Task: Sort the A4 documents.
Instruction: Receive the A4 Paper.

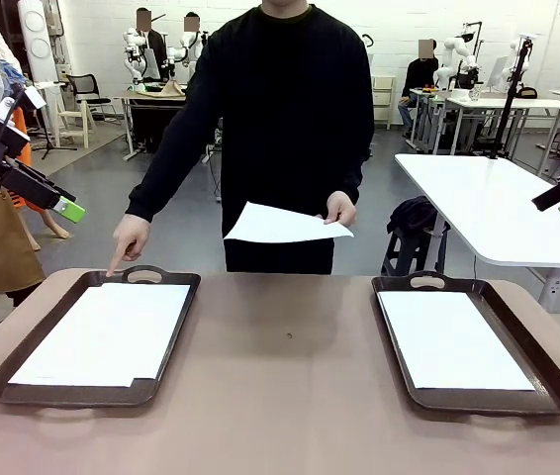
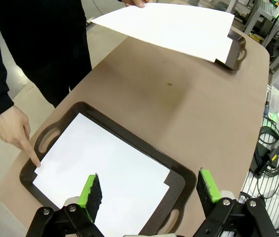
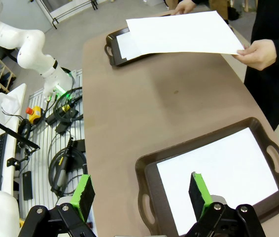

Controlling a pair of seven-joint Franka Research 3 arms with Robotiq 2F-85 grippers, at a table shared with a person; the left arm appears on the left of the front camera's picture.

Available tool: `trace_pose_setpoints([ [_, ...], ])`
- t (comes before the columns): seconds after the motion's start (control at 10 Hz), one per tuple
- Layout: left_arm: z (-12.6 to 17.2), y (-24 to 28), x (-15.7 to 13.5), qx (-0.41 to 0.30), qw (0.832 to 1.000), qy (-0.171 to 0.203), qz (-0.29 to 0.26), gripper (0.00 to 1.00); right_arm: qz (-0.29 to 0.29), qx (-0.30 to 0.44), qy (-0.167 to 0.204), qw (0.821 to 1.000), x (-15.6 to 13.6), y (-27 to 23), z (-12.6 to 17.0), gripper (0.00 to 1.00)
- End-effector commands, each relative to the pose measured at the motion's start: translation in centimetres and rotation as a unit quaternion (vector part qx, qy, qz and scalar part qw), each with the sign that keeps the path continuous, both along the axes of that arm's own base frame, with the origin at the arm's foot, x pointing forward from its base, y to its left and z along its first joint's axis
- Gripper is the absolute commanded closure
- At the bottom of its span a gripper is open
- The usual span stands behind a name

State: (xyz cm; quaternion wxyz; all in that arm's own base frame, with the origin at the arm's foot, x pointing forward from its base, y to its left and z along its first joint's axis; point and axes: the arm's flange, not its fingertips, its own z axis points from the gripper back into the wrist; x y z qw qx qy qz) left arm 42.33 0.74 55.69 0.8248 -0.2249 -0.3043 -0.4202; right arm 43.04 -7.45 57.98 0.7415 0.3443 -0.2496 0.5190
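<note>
Here, listed from largest to smallest.

Bench (image 1: 290, 396): brown top with rounded corners, spanning the lower half of the front view.

Person (image 1: 270, 119): dark long-sleeved top, standing at the far edge of the bench, top centre of the front view. One hand (image 1: 130, 237) points an index finger down at the far rim of the tray at lower left, beside its handle; whether the fingertip touches the rim cannot be told. The other hand (image 1: 340, 208) holds one sheet in the air.

Left tray (image 1: 176, 341): dark brown, with handles, lower left of the front view. An A4 sheet (image 1: 107, 332) lies flat on its floor, with one near corner notched.

Right tray (image 1: 537, 371): dark brown, same type, lower right of the front view. A second A4 sheet (image 1: 453, 341) lies flat inside it.

Held A4 sheet (image 1: 280, 226): plain white, gripped at one edge by the person's hand, hanging above the bench centre, clear of both trays; upper area of both wrist views.

Left tool (image 2: 149, 190): green-padded fingers spread wide with nothing between them, poised high over the left tray in the left wrist view; at the left edge of the front view.

Right tool (image 3: 142, 190): fingers likewise parted and empty, above the right tray in the right wrist view; at the right edge of the front view.
</note>
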Motion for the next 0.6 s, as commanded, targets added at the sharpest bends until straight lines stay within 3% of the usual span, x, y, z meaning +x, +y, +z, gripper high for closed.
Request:
trace_pose_setpoints([
  [0.0, 0.0, 0.0, 0.0, 0.000, 1.000, 0.000, 0.000, 0.00, 0.001, 0.001, -0.001, 1.000, -0.1, 0.1, 0.1, 0.00],
  [0.2, -2.6, -0.8, 2.3, -0.055, 0.994, 0.092, -0.025, 0.00, 0.001, 0.001, -0.001, 1.000, -0.1, 0.1, 0.1, 0.00],
  [0.5, -5.3, -3.3, 5.8, -0.106, 0.978, 0.180, 0.019, 0.00, 0.001, 0.001, -0.001, 1.000, -0.1, 0.1, 0.1, 0.00],
])
